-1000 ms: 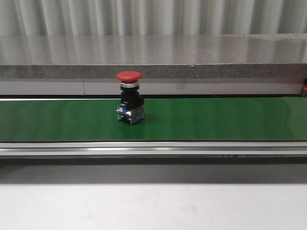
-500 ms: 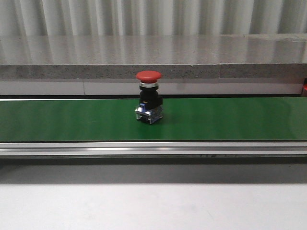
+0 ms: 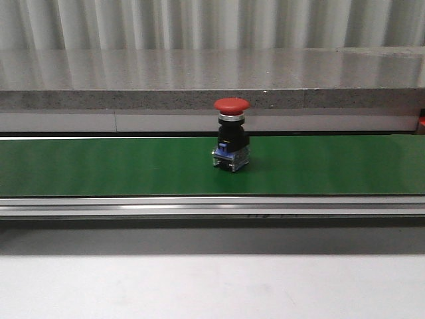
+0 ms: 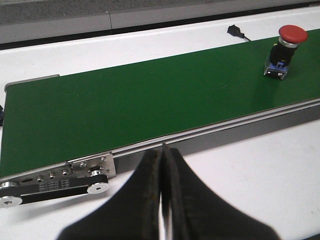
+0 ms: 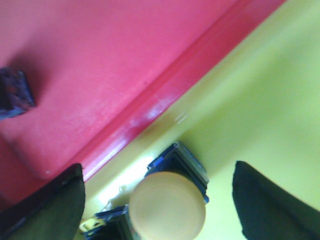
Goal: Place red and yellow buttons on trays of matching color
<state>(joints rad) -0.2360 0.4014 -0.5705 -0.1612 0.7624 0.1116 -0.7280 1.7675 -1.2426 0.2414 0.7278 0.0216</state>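
A red button (image 3: 231, 133) with a mushroom cap stands upright on the green conveyor belt (image 3: 99, 166), just right of centre. The left wrist view shows the same red button (image 4: 285, 52) far off on the belt, while my left gripper (image 4: 162, 152) is shut and empty over the white table near the belt's front rail. My right gripper (image 5: 158, 185) is open above the yellow tray (image 5: 260, 90). A yellow button (image 5: 167, 206) stands on that tray between the spread fingers, touching neither. The red tray (image 5: 90, 60) adjoins the yellow one. Neither gripper appears in the front view.
A dark blue-black object (image 5: 14, 95) rests on the red tray, too blurred to identify. The belt's roller bracket (image 4: 60, 177) sits near my left gripper. A grey stone ledge (image 3: 212, 80) runs behind the conveyor. White table (image 3: 212, 286) lies in front of the rail.
The red button has travelled to the right along the belt, from left of centre to just right of centre.
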